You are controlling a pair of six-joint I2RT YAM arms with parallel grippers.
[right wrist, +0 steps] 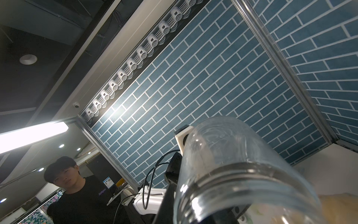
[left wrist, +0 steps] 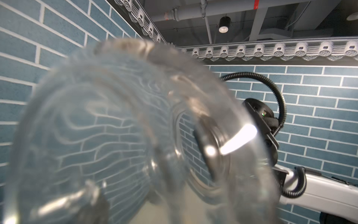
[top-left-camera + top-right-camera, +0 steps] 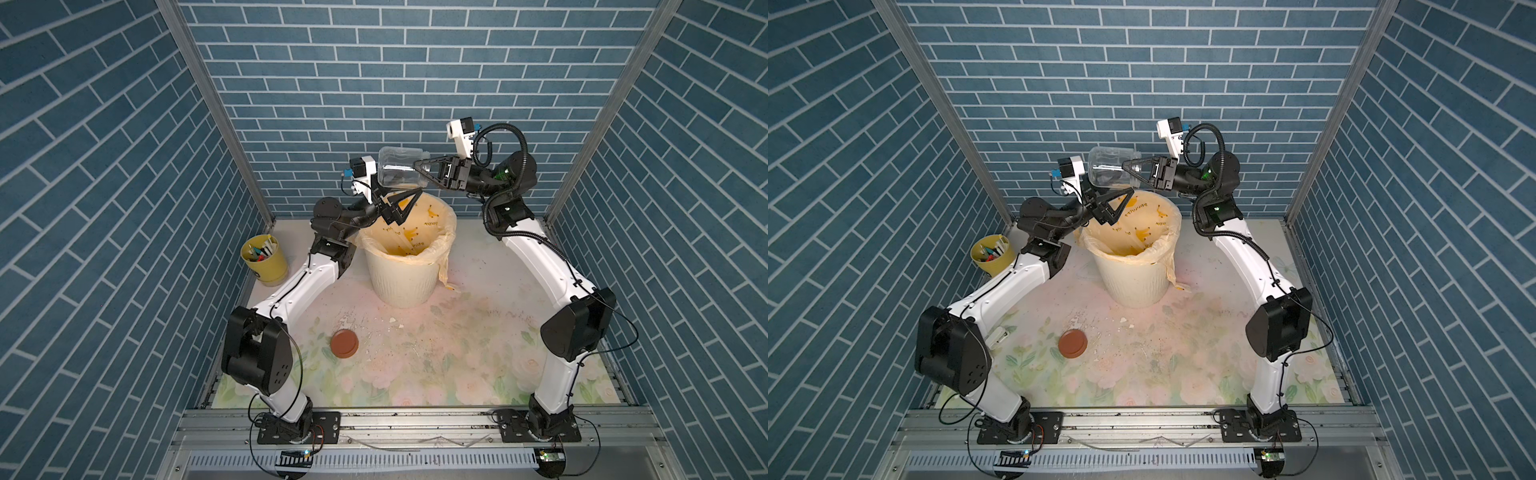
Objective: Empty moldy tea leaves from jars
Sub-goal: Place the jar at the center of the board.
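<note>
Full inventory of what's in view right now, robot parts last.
jar: 1, clear, tipped in the air above the bin
lid: 1, reddish-brown, on the table, front left
bin: 1, cream with banana-print bag, back centre
cup of pens: 1, yellow, back left
crumbs: scattered, white, mid-table
table: 1, pale floral
person: 1, black shirt, outside the cell
left gripper: 1, black, open below the jar
right gripper: 1, black, shut on the jar

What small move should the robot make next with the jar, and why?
Probably the right gripper, shut on the jar, should carry it away from the bin and down toward the table: the jar looks empty, and the left gripper is open.
</note>
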